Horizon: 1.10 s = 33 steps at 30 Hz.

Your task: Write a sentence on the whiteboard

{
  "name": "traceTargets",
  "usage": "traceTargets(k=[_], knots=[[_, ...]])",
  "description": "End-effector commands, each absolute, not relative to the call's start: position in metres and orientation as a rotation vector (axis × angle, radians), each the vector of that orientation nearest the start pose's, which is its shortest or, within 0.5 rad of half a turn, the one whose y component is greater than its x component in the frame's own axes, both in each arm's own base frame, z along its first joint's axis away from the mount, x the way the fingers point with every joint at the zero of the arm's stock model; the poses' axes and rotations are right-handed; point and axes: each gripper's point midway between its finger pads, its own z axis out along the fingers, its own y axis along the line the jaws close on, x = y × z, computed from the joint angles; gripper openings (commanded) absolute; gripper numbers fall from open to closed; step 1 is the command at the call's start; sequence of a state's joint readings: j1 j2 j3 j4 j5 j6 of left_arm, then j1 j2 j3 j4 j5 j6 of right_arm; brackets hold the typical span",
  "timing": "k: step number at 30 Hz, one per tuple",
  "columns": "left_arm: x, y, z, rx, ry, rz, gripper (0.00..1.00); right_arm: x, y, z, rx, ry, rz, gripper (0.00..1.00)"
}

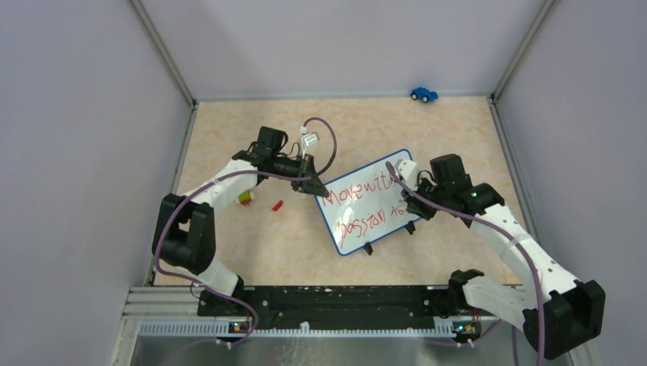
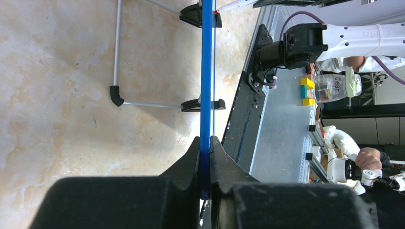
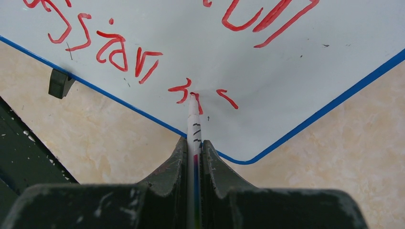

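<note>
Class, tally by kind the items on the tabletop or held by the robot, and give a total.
Blue-rimmed rectangular whiteboard: 1
Thin white red-tipped marker pen: 1
Small blue toy car: 1
Small red loose piece: 1
Small yellow-green object: 1
Total: 5

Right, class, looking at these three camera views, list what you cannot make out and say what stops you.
1. Second line of the sentence: in the top view it is too small and scrawled, and the right wrist view cuts it off at the top edge.
2. Whiteboard face: the left wrist view sees it edge-on, so only the blue rim shows.
3. Lower end of the marker barrel: in the right wrist view it is hidden inside the right gripper.
4. Small red piece: top view, too small to identify.
</note>
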<state>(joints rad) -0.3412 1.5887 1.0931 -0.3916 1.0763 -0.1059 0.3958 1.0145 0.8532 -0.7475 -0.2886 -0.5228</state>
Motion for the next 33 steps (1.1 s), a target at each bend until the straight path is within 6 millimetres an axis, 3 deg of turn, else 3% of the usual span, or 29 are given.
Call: traceTargets(k=[1,13,25,33], knots=[[0.279,-0.252,0.154,0.733,2.237,-1.402,0.00,0.237,0.131,0.169,-1.153,2.053,0.271,0.00],[0.278,-0.251,0.157,0.734,2.228,-1.403,0.00,0.249,0.120,0.178,-1.096,2.058,0.218,0.00],[0.279,-0.250,0.156,0.728,2.230,-1.406,0.00,0.255,0.102,0.155,-1.098,2.120,0.113,0.00],[0.280,-0.250,0.154,0.725,2.235,-1.405,0.00,0.242,0.099,0.141,-1.152,2.157,0.136,0.00]])
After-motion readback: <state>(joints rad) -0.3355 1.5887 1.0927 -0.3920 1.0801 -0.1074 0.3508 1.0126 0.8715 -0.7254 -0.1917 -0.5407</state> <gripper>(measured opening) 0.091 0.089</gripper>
